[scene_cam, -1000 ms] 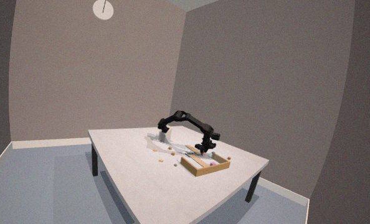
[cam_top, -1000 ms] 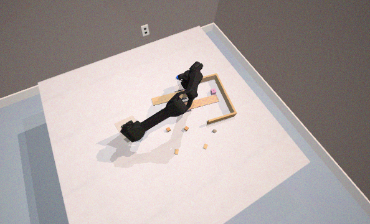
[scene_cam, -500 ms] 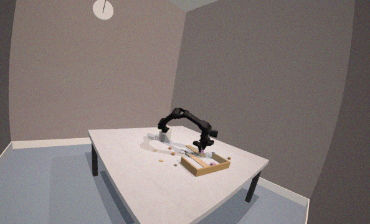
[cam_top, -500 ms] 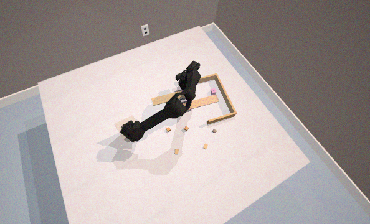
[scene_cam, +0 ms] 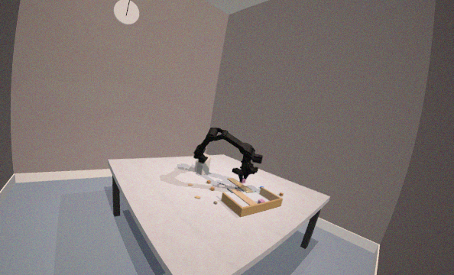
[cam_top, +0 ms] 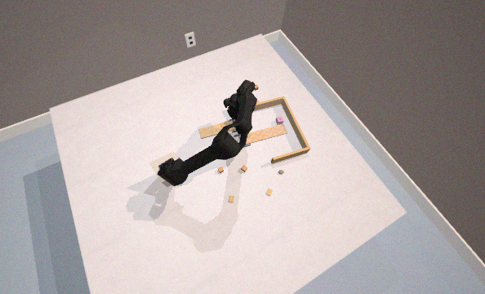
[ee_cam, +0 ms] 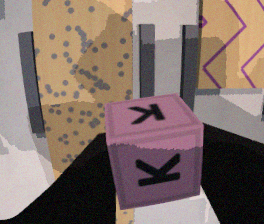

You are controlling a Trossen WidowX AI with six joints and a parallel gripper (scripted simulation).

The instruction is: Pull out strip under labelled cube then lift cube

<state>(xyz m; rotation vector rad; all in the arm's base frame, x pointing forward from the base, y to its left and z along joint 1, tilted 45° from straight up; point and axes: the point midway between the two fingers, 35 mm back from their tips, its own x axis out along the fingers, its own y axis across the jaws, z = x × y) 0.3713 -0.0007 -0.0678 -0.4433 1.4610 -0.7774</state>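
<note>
Now gripper (ee_cam: 152, 183) clamping labelled cube (ee_cam: 155, 151), above dotted strip (ee_cam: 83, 50)

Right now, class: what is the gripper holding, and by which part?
The gripper is shut on the purple K cube, clamping its two opposite side faces.

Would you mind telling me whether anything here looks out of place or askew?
A few small orange cubes lie scattered loose on the white table, outside the open-sided wooden frame, and the dotted tan strip sticks out past its open side. The purple cube marked K sits gripped in the black hand, slightly turned.
</note>
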